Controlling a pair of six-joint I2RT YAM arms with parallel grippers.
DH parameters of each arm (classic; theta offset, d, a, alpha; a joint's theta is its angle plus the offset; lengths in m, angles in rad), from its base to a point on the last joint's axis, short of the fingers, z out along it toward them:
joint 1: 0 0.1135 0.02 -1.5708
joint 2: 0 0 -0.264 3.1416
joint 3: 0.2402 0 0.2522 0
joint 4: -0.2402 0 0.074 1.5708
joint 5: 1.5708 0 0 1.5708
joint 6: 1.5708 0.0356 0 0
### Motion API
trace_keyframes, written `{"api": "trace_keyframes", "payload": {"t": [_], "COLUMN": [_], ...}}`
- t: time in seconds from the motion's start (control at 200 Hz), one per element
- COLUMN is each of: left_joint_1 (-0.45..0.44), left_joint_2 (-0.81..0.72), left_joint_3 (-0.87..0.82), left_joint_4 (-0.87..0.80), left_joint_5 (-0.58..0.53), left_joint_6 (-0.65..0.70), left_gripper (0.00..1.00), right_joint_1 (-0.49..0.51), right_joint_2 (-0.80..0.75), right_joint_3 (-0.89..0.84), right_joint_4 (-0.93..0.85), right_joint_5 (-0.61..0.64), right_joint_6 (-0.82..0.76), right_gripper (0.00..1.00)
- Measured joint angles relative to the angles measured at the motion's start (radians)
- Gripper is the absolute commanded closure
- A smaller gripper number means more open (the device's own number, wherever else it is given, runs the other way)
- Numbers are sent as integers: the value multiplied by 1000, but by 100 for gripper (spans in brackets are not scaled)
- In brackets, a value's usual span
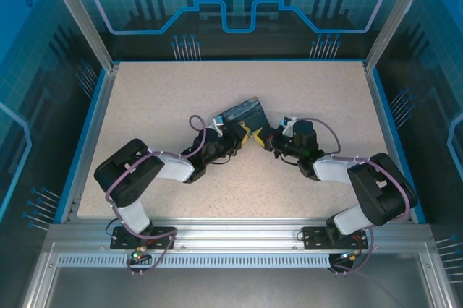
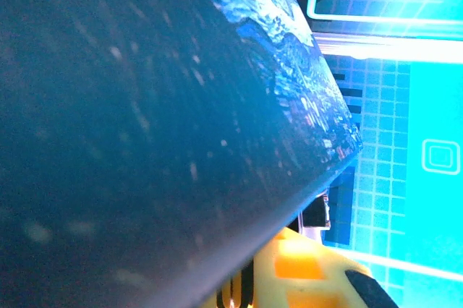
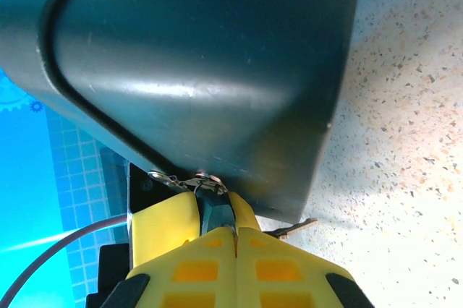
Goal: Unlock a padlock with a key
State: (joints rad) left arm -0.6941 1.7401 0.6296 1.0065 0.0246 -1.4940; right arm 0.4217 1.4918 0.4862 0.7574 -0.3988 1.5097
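Well, from the top camera I count two black arms meeting mid-table over the speckled beige table (image 1: 181,91), each trailing a lavender cable. The left gripper (image 1: 247,134) and the right gripper (image 1: 273,137), both yellow-tipped, sit nose to nose at the near side of one rectangular box (image 1: 242,111), which is dark-sided and lies askew. I cannot judge the left jaws from here.

On the left wrist, the box crowds the lens. It shows a smooth, dark blue face with a swirling blue-and-white print along its far edge. One yellow plastic finger (image 2: 304,272) shows just beneath it. I cannot tell whether that pair is clamped on anything.

On the right wrist, the box's glossy dark wall has a rounded corner and a thin seam. At its near lower edge hangs one padlock (image 3: 214,208), a small dark body under a glinting metal loop (image 3: 189,179). The two yellow fingers (image 3: 181,250) are pressed together, their tips at that padlock. A thin (image 3: 293,228), dark, crooked sliver pokes out just to their right, under the box corner.
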Motion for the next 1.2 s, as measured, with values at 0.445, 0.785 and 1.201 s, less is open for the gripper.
{"api": "trace_keyframes", "payload": {"t": [0.445, 0.785, 1.201], "left_joint_1": [-3, -4, -12], "left_joint_2": [26, 40, 77], "left_joint_3": [-3, -5, -38], "left_joint_4": [13, 24, 97], "left_joint_5": [-34, -56, -57], "left_joint_6": [-1, -1, 1], "left_gripper": [100, 100, 100], "right_joint_1": [3, 5, 8], "right_joint_2": [45, 66, 53], "right_joint_3": [40, 71, 81], "right_joint_4": [-32, -74, -163], "right_joint_5": [-9, -10, -14], "right_joint_6": [-33, -50, -77], "right_gripper": [100, 100, 100]}}
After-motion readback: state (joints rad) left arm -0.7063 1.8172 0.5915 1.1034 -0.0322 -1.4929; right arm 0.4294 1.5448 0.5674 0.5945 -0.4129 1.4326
